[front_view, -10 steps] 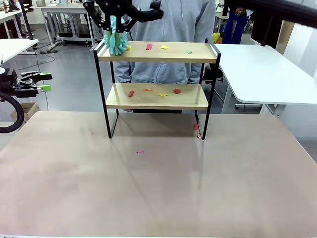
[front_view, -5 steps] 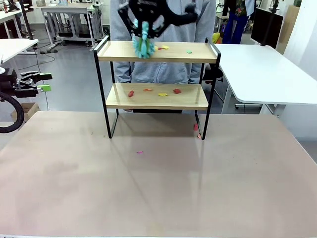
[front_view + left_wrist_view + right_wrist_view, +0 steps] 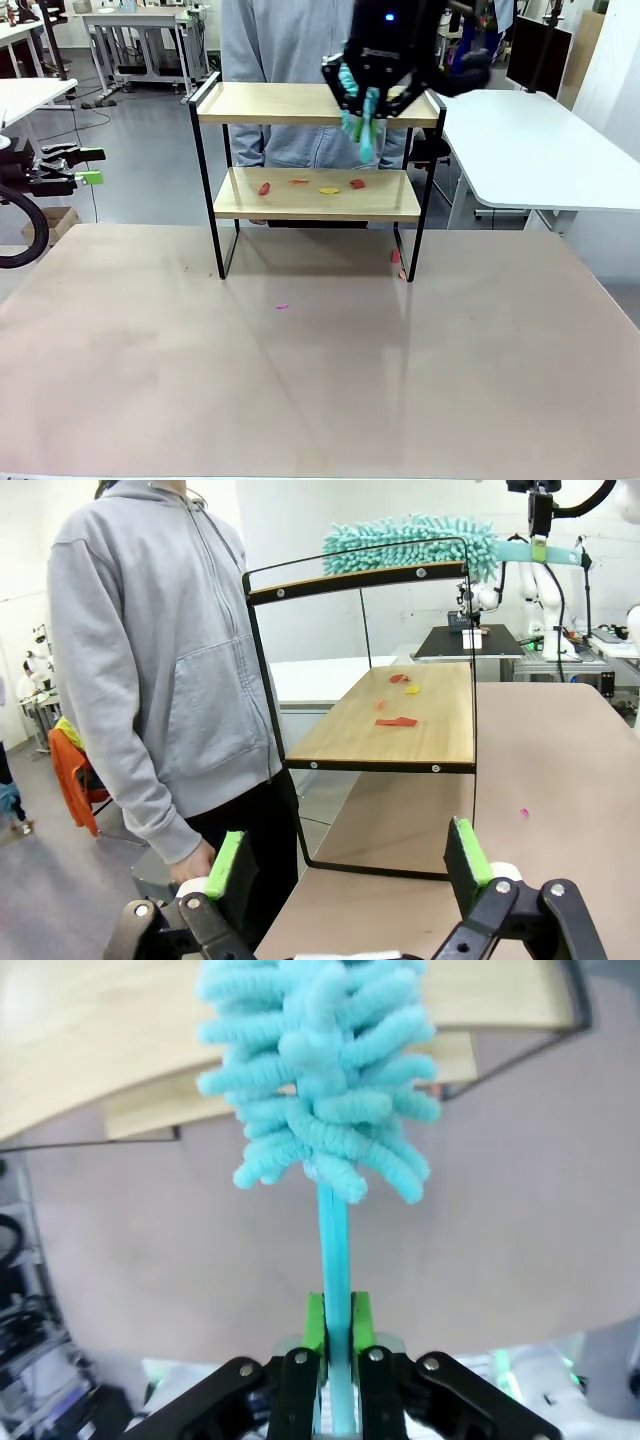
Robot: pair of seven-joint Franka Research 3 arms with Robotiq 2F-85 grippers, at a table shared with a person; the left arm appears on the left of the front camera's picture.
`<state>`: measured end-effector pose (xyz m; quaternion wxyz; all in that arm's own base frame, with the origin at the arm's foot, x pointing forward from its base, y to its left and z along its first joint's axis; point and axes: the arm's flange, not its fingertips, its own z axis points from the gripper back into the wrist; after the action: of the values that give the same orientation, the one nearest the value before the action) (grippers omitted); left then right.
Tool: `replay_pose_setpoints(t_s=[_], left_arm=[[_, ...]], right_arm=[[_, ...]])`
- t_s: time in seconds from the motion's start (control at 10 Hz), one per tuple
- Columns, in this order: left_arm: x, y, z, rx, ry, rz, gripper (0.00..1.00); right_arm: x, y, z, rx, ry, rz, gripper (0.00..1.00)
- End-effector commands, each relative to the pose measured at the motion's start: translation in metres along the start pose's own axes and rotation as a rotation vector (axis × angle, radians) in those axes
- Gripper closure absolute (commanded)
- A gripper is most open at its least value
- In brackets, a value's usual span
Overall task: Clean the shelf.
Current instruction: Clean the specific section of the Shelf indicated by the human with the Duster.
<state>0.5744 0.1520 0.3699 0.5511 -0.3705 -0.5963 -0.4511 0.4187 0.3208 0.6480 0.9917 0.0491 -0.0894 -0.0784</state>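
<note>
Overhead, right gripper (image 3: 336, 1326) clamps duster (image 3: 320, 1080), left gripper (image 3: 345, 858) gapes; scraps (image 3: 329, 190) dot lower shelf (image 3: 290, 204) board.

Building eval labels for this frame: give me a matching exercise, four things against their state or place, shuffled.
1. duster
2. left gripper
3. lower board
4. pink scrap

A. open, holding nothing
B. on the table, in front of the shelf
C. clamped in the right gripper
D. carrying coloured scraps

Pairs: 1-C, 2-A, 3-D, 4-B
</note>
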Motion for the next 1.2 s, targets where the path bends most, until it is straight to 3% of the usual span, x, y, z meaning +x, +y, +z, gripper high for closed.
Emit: replay_pose_setpoints(t_s=[0.0,0.4,0.5,0.6,1.1], left_arm=[[0.004,-0.001,0.0,-0.001,0.005,-0.005,0.0],[0.004,-0.001,0.0,-0.001,0.005,-0.005,0.0],[0.004,-0.001,0.0,-0.001,0.005,-0.005,0.0],[0.004,-0.001,0.0,-0.001,0.005,-0.005,0.0],[0.004,-0.001,0.0,-0.001,0.005,-0.005,0.0]], right_arm=[[-0.011,-0.042,-0.008,0.018,0.011,-0.041,0.87],[-0.004,-0.099,0.007,-0.054,-0.002,-0.111,0.87],[-0.005,-0.103,0.013,-0.059,-0.044,-0.116,0.87],[-0.001,-0.08,0.01,-0.039,-0.018,-0.1,0.87],[-0.008,-0.084,0.022,-0.01,-0.062,-0.04,0.87]])
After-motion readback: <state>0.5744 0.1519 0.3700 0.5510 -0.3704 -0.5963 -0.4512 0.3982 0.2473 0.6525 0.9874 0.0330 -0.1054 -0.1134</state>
